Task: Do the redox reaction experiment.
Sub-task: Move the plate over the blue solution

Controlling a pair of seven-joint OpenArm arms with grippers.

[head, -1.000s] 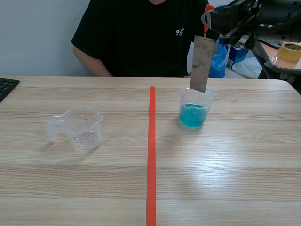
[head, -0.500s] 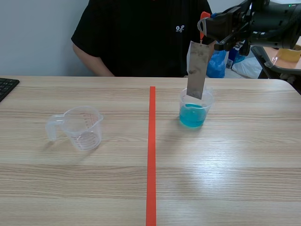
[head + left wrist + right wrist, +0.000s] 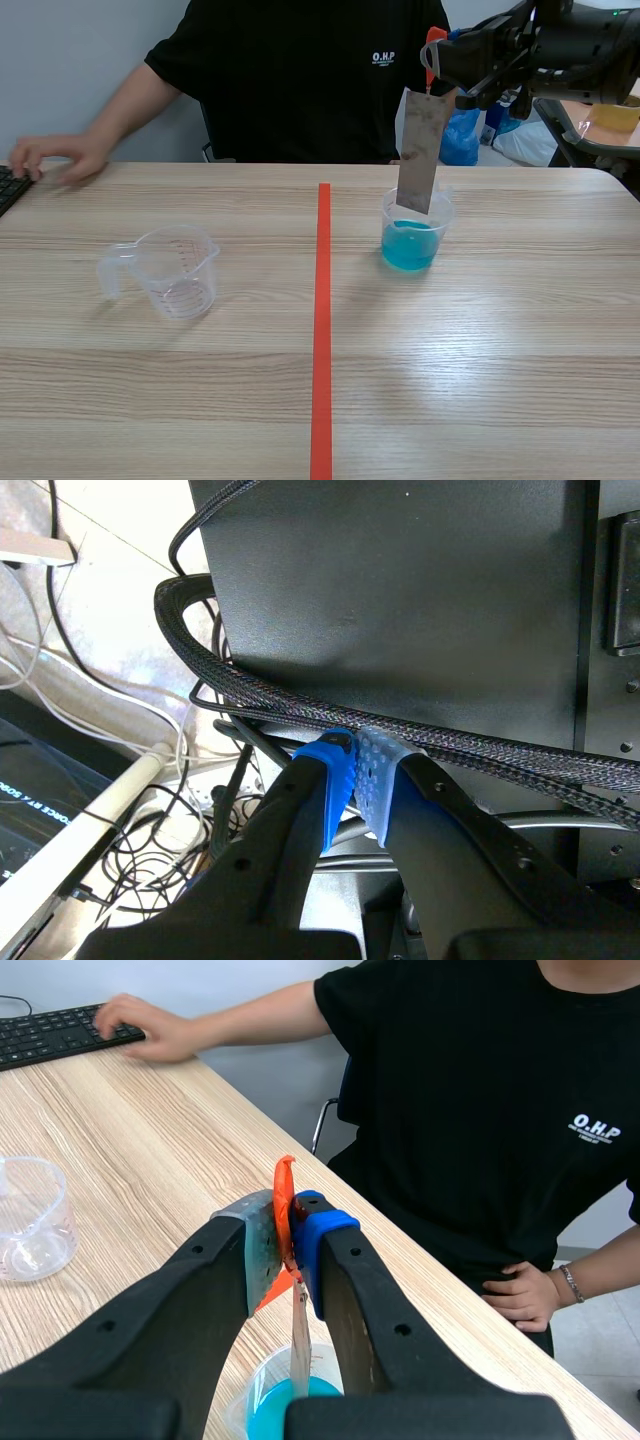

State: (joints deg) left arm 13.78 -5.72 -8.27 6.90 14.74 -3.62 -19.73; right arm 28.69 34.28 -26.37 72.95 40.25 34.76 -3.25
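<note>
My right gripper (image 3: 287, 1250) is clamped on the orange tab (image 3: 284, 1185) of the grey metal strip (image 3: 420, 150). The strip hangs with its low end inside the cup of blue liquid (image 3: 412, 243). I think the dipping is only partway done. The empty cup (image 3: 178, 270) sits well apart, with nothing in it yet. My left gripper (image 3: 358, 768) is pressed together on nothing.

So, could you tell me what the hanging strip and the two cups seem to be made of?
The strip: probably dull grey metal sheet, flat and mottled. The measuring cup and the cup of blue liquid: likely clear glossy plastic, with see-through walls.
</note>
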